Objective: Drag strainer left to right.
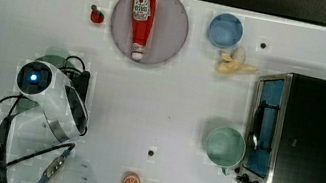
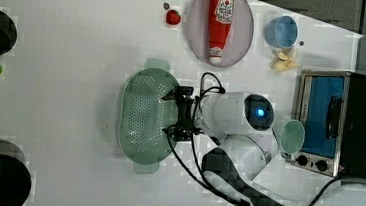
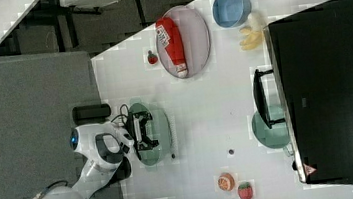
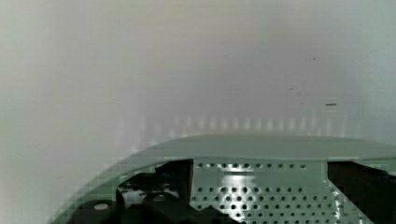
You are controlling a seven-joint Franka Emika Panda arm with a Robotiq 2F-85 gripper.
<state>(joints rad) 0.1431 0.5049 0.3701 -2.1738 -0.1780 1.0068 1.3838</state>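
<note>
1. The strainer (image 2: pixel 142 114) is a pale mint-green oblong basket with rounded corners, a wide flat rim and a tab handle at each end.
2. Rows of small round holes cover its bottom (image 4: pixel 261 196), which catches a bright glint in the wrist view.
3. It lies flat on the white table (image 2: pixel 75 48), towards the left view's left of the toaster oven (image 2: pixel 337 121), well apart from it.
4. The plate (image 2: pixel 241 43) with the ketchup bottle (image 2: pixel 220 23) lies between the strainer and the blue cup (image 2: pixel 280 31) in the left view.
5. The gripper (image 2: pixel 181 114) hangs over the strainer's long edge that faces the oven, its fingers (image 4: pixel 180 177) spread wide and clasping nothing.
6. In the top view the arm covers most of the strainer (image 1: pixel 57 58); a green cup (image 1: pixel 224 147) stands just beside the oven (image 1: pixel 314 143).
</note>
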